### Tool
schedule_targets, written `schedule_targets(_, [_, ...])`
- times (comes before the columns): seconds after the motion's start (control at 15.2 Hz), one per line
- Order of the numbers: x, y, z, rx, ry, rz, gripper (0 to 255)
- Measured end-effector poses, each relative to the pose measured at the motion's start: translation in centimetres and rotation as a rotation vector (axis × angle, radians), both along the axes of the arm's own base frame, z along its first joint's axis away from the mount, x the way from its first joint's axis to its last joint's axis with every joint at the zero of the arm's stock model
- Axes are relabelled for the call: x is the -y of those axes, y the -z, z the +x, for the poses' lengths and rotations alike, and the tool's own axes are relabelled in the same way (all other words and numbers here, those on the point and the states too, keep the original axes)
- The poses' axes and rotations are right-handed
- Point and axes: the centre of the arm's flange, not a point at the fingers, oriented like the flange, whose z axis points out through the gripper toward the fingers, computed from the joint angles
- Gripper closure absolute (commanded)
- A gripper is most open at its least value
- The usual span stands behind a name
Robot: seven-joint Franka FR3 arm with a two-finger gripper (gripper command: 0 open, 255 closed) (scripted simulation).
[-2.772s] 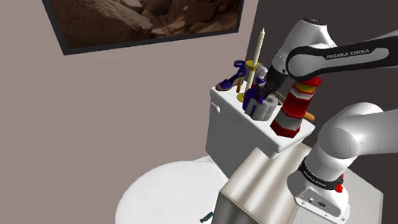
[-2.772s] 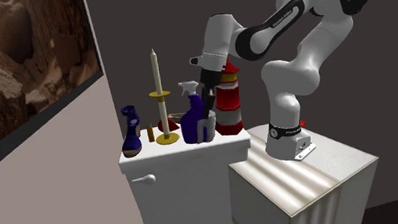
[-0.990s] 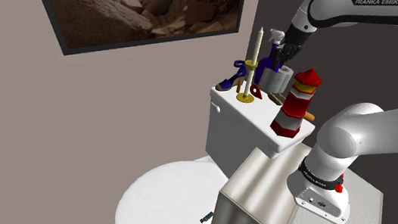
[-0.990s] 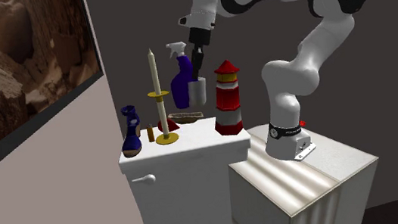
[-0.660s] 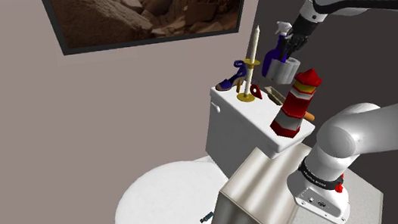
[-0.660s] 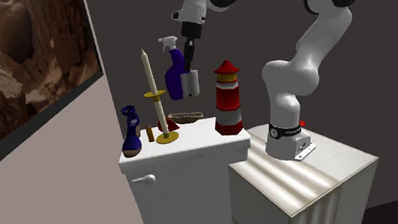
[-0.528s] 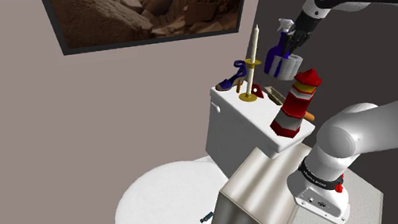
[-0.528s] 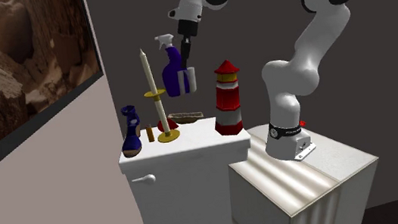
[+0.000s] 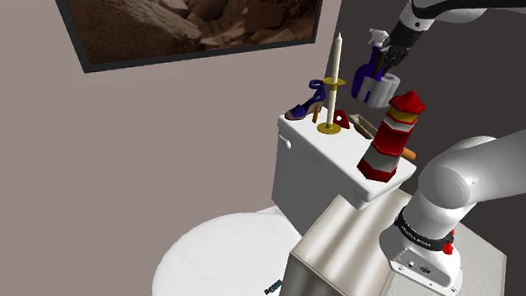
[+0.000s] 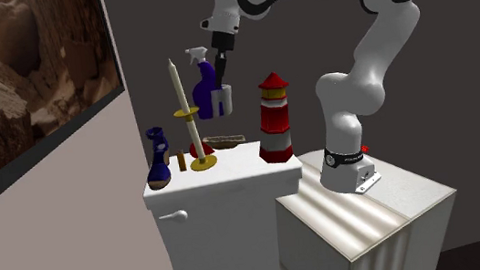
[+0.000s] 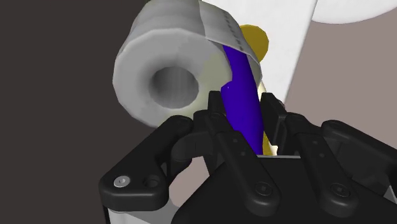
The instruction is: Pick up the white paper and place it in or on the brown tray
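My black gripper (image 10: 221, 75) hangs in the air above the toilet tank (image 10: 221, 188). In the wrist view its fingers (image 11: 219, 121) are shut on a blue spray bottle (image 11: 245, 95). The white paper roll (image 11: 167, 69) rides along, pressed against the bottle's lower part, with its loose sheet draped over the bottle. Bottle (image 10: 204, 92) and roll (image 10: 223, 100) float together beside the candle top. In the shoulder view the gripper (image 9: 380, 67) carries the roll (image 9: 381, 87) above the lighthouse. The low brown tray (image 10: 222, 142) lies on the tank top below, behind the candle holder.
On the tank stand a red and white lighthouse (image 10: 273, 119), a tall candle on a yellow holder (image 10: 185, 108) and a blue high-heeled shoe. The toilet lid (image 9: 219, 272) lies below. My stand (image 10: 366, 217) adjoins the tank. A framed rock picture (image 9: 197, 13) hangs on the wall.
The bottle and the roll have left the tank top, rising with the gripper. Over the last second they drifted towards the candle, the second exterior view's left.
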Motion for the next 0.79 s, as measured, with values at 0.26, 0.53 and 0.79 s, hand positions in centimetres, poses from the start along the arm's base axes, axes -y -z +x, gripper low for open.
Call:
schedule_targets(0.26, [-0.1,1.9,0.0,0.002,-0.002,-0.001,255])
schedule_targets(0.53, [-0.1,4.1,0.1,0.005,-0.001,0.000,255])
schedule_targets(0.79, [0.0,6.2,0.0,0.005,-0.001,-0.002,255])
